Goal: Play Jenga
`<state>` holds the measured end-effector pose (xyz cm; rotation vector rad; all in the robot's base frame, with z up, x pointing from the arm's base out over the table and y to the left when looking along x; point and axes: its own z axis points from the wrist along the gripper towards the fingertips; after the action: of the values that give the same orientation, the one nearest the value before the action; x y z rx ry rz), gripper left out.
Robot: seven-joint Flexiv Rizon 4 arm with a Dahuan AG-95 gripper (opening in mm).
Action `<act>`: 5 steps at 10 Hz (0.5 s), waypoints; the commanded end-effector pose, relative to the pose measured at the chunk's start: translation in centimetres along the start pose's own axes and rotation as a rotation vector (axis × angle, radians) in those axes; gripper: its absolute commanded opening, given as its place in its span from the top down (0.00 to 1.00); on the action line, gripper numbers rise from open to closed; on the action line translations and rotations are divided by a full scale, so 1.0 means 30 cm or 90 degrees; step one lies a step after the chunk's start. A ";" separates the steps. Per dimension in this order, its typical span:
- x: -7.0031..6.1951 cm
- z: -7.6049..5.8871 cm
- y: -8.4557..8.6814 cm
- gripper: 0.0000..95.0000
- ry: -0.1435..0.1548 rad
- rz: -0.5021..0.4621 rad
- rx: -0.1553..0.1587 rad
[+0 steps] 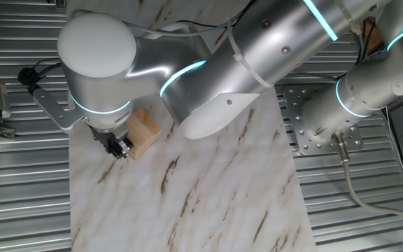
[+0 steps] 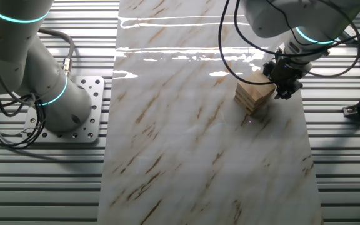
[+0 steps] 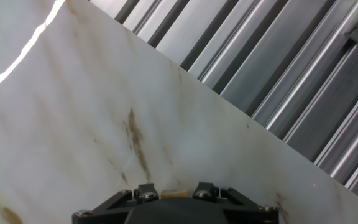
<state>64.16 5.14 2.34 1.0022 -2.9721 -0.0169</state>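
Observation:
The Jenga stack (image 1: 144, 131) is a small pile of light-tan wooden blocks on the marble board, also seen in the other fixed view (image 2: 254, 94). My gripper (image 1: 121, 148) is low at the stack's end and touches it; in the other fixed view the gripper (image 2: 285, 80) sits at the stack's right side. In the hand view the gripper (image 3: 174, 191) shows only its black finger bases, with a tan Jenga block (image 3: 174, 194) filling the narrow gap between them. The jaws look closed on that block.
The marble board (image 2: 199, 144) lies over ribbed metal slats (image 3: 291, 68); its edge runs close beside the gripper. The arm's base plate (image 2: 80, 112) stands right of the board.

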 end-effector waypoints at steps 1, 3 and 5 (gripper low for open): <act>0.000 0.000 0.000 0.60 0.000 0.001 0.001; 0.000 0.000 0.000 0.60 -0.001 0.001 0.001; 0.000 0.000 0.000 0.60 -0.002 0.001 0.001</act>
<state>64.17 5.14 2.30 1.0013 -2.9753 -0.0163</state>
